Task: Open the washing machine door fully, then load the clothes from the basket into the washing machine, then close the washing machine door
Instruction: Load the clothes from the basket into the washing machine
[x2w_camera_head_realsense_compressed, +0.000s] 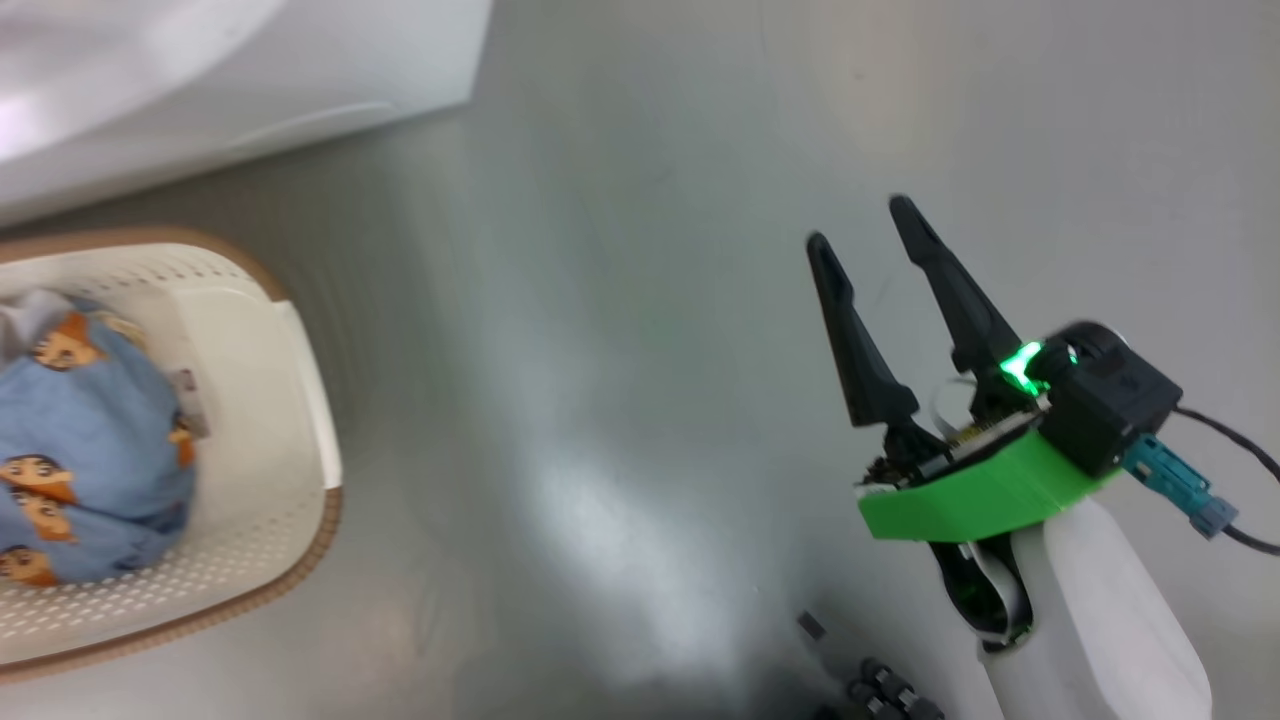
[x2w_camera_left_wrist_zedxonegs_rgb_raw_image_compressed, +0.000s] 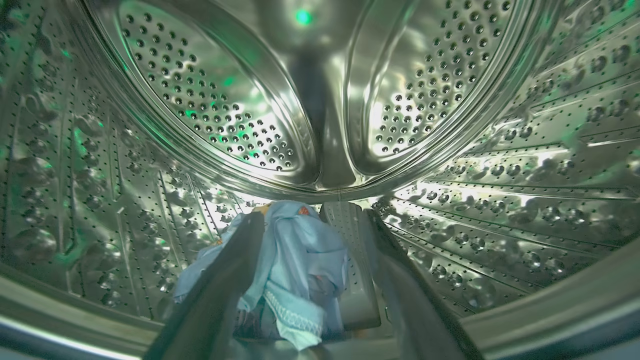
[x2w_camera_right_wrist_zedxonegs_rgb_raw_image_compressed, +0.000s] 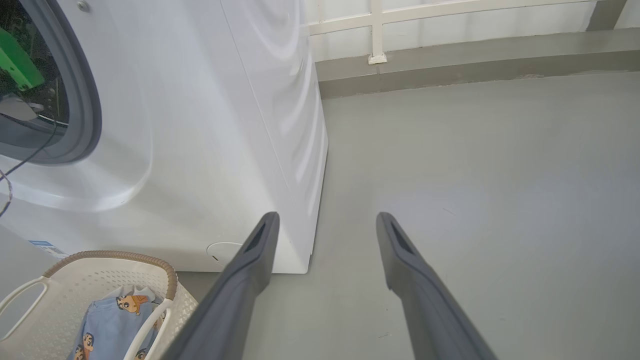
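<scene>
Your left end effector (x2w_camera_left_wrist_zedxonegs_rgb_raw_image_compressed: 314, 216) was inside the washing machine (x2w_camera_right_wrist_zedxonegs_rgb_raw_image_compressed: 210, 125) drum (x2w_camera_left_wrist_zedxonegs_rgb_raw_image_compressed: 215, 100), fingers spread wide and gripping nothing. One light blue garment (x2w_camera_left_wrist_zedxonegs_rgb_raw_image_compressed: 295, 260) lay on the drum bottom between them. Your right end effector (x2w_camera_head_realsense_compressed: 860, 225) hung open and empty over the floor (x2w_camera_head_realsense_compressed: 640, 350), right of the washing machine. More cartoon-print clothes (x2w_camera_head_realsense_compressed: 90, 450) sat in the basket (x2w_camera_head_realsense_compressed: 285, 400) at the washing machine's front.

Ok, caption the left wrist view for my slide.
Left hand open inside the steel drum, light blue clothes lying between its fingers.
</scene>
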